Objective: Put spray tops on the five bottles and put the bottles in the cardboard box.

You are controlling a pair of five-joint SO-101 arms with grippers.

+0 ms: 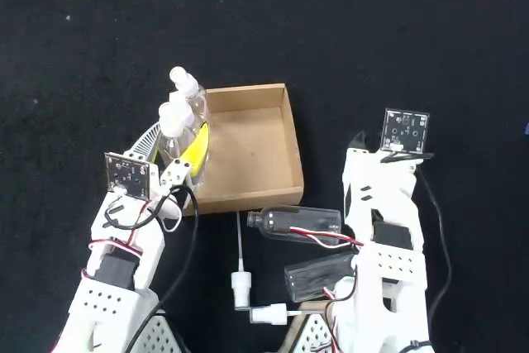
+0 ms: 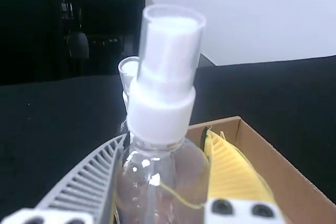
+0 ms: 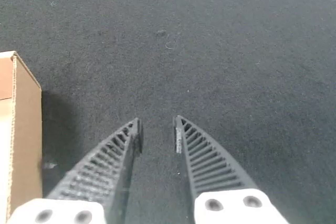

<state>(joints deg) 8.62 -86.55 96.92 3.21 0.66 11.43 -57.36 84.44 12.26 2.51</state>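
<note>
My left gripper (image 1: pixel 178 142) is shut on a clear bottle (image 1: pixel 174 128) with a white spray top (image 2: pixel 163 77), held upright at the left wall of the cardboard box (image 1: pixel 277 173). The bottle sits between a grey finger (image 2: pixel 86 179) and a yellow finger (image 2: pixel 231 174). A second topped bottle (image 1: pixel 188 93) stands right behind it, its cap (image 2: pixel 129 71) partly hidden. A topless bottle (image 1: pixel 293 222) lies in front of the box, and another bottle (image 1: pixel 318 277) lies partly under the right arm. Two loose spray tops (image 1: pixel 240 280) (image 1: pixel 269 314) lie near the front edge. My right gripper (image 3: pixel 157 127) is open over bare cloth.
A black cloth (image 1: pixel 430 55) covers the table. The box's corner (image 3: pixel 21 129) stands just beside my right gripper (image 1: pixel 357 142). The box floor (image 1: pixel 248 142) is bare cardboard. A dip tube (image 1: pixel 239 237) runs from one loose top toward the box's front wall.
</note>
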